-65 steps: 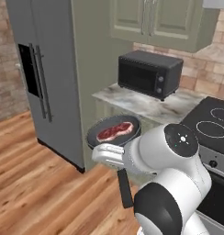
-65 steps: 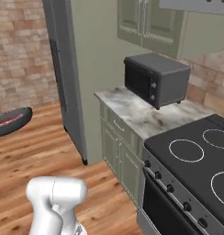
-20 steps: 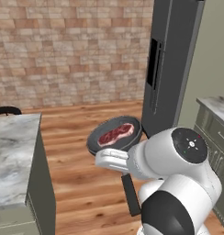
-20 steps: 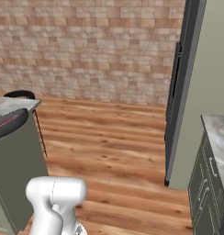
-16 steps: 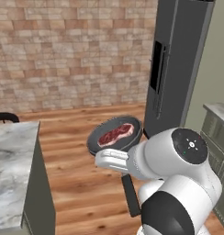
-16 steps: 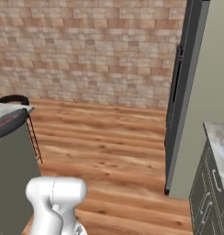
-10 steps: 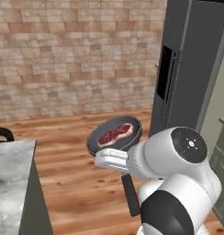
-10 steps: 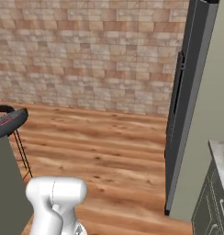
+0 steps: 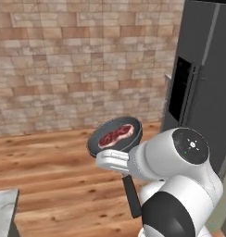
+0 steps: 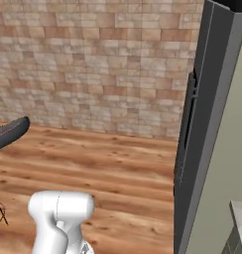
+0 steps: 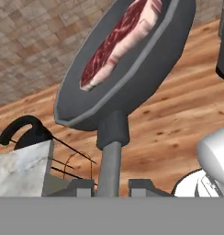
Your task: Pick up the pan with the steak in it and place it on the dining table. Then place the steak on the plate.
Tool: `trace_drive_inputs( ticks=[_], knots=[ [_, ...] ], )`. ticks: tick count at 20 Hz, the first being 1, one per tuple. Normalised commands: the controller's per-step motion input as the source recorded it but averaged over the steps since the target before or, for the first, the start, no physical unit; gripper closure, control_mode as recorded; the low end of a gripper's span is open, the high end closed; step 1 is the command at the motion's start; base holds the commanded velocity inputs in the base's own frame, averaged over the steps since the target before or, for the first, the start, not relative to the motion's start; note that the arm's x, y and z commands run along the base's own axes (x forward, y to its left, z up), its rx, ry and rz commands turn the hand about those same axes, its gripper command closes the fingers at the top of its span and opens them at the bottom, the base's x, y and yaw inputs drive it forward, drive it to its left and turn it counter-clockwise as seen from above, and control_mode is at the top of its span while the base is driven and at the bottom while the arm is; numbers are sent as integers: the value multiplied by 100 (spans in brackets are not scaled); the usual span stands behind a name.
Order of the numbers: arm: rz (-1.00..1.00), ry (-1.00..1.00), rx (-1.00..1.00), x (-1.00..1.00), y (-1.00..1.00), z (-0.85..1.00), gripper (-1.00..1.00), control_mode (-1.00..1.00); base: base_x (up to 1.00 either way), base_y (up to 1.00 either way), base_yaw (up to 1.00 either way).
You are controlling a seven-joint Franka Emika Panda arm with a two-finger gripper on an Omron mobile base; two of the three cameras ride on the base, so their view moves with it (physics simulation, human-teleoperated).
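The round, shallow dark grey frying pan hangs in the air over the wooden plank floor, carried by the white arm. In the left base view it sits a little left of centre, with the arm's bulky white body at about 4 o'clock from it. Its long straight black handle runs down from the pan toward 5 o'clock, passing under the white hand.

The flat oblong red steak with pale marbling lies inside the pan, roughly in its middle. In the hand view the same steak lies toward 12 o'clock, and the pan's handle comes straight down to 6 o'clock between the two small dark fingertips of the gripper. The claw is clamped on that handle, one tip pressed against each side.

In the right base view the pan's dark rim pokes in from the edge at 9 o'clock.

A corner of the grey-white veined marble-topped dining table shows at 8 o'clock in the hand view, with a black wire chair just behind it. A tall dark grey refrigerator stands at 3 o'clock, against a brick wall.
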Motion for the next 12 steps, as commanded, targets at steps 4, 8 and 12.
trace_drive_inputs(
  ticks=[4,8,12],
  knots=[
    [0,0,0,0,0,0,100,100,100,-36,0],
    [0,0,0,0,0,0,100,100,100,-34,0],
    [0,0,0,0,0,0,100,100,100,-31,0]
  ],
)
